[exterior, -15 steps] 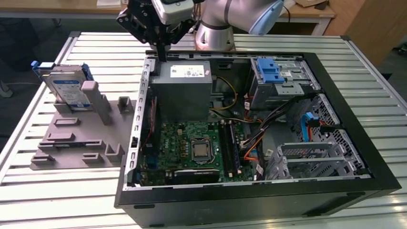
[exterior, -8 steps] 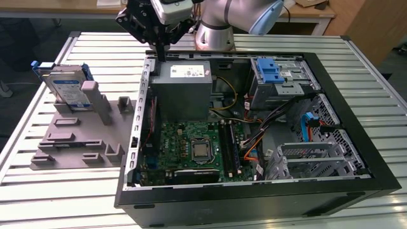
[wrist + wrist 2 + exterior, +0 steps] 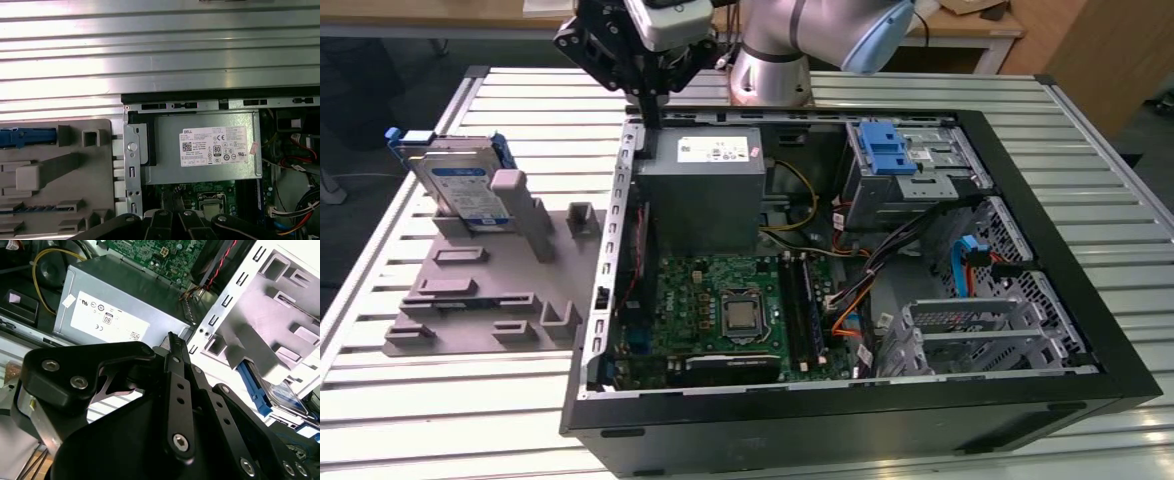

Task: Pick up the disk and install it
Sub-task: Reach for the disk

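A: Whereabouts of the flat silver hard drive (image 3: pixel 460 185) in its blue plastic carrier?
B: Outside the open black computer case (image 3: pixel 854 430), off its side at the exterior view's left; standing on edge in a grey slotted plastic holder (image 3: pixel 480 300) on the ribbed metal counter (image 3: pixel 400 400).
A: And the jaws?
B: Pressed together, pinching nothing; hanging from the silver robot arm (image 3: pixel 781 50) just above the case's rim, by the grey metal power supply box (image 3: pixel 707 190) with a white label.
A: Touching the drive?
B: No, well apart.
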Robot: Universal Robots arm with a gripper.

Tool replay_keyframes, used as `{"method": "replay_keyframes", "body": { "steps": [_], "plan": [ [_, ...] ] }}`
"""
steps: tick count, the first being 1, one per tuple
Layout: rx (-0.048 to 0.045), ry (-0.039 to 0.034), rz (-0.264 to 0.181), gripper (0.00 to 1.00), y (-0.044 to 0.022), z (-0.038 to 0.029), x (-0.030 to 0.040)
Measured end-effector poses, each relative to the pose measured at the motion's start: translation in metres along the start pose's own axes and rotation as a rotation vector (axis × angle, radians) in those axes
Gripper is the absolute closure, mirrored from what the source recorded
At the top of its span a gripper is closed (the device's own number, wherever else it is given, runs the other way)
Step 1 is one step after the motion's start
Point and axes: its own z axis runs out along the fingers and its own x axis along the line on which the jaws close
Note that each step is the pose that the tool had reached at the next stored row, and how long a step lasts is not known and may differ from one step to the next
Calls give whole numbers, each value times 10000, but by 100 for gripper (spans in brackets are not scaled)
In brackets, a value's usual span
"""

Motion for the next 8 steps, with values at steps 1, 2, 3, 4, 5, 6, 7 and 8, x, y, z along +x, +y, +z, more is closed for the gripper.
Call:
{"method": "replay_keyframes", "body": {
  "steps": [1, 2, 3, 4, 5, 6, 7, 8],
  "plan": [
    [1, 0, 1, 89, 1, -1, 12],
    [0, 0, 1, 89, 3, 0, 22],
    [0, 0, 2, 89, 7, 0, 31],
    [0, 0, 2, 89, 10, 0, 39],
    [1, 1, 2, 89, 15, -1, 46],
    [1, 0, 2, 89, 18, -1, 55],
    [1, 0, 1, 89, 21, -1, 64],
    [0, 0, 2, 89, 25, -1, 76]
  ]
}}
